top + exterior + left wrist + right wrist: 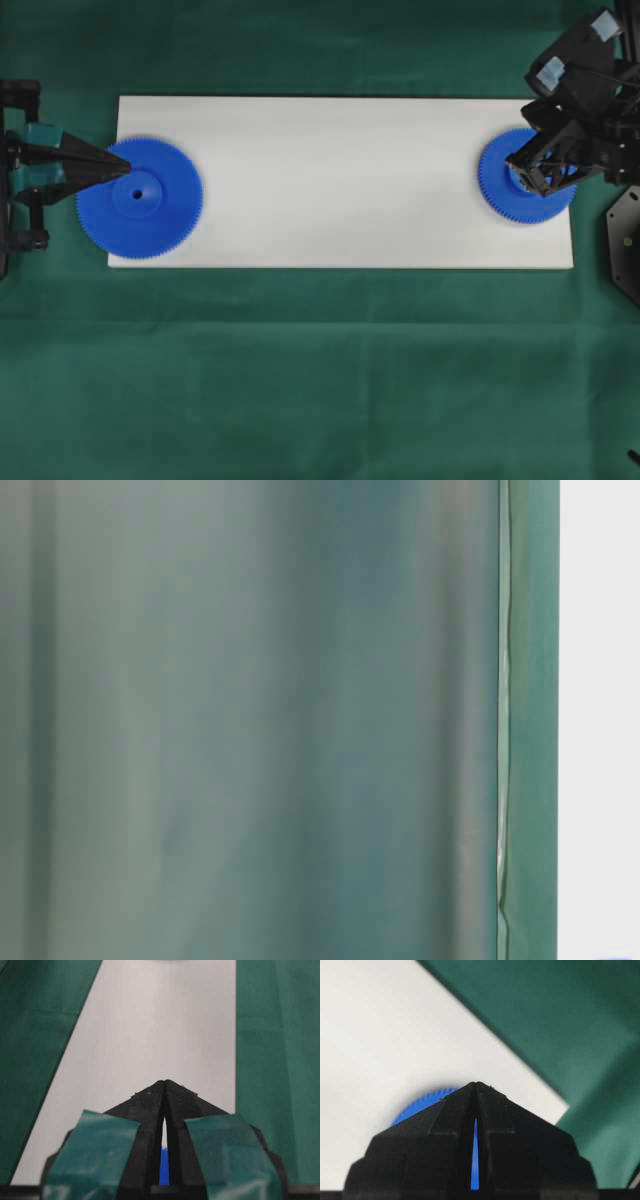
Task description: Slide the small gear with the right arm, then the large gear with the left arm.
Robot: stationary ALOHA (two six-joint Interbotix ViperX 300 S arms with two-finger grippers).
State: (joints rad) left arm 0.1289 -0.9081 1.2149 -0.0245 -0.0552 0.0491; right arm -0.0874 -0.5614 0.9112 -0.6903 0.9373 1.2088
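Your right hand (516, 160) is pinched closed, its tip over the small gear (527, 176), which lies under it at the white board's (340, 180) right end. Your left hand (124, 169) is closed too, its tip over the large gear (140, 199) beside the hub, at the board's far end from the right hand

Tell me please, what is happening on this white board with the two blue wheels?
Two black robot arms work at a long white board on a green cloth. The left pincer, shut to a point, sits over the large bright blue plastic gear at the board's left end. The right pincer, also shut, is over the small bright blue plastic gear at the right end. Both gears lie far apart, so no sliding is evident.
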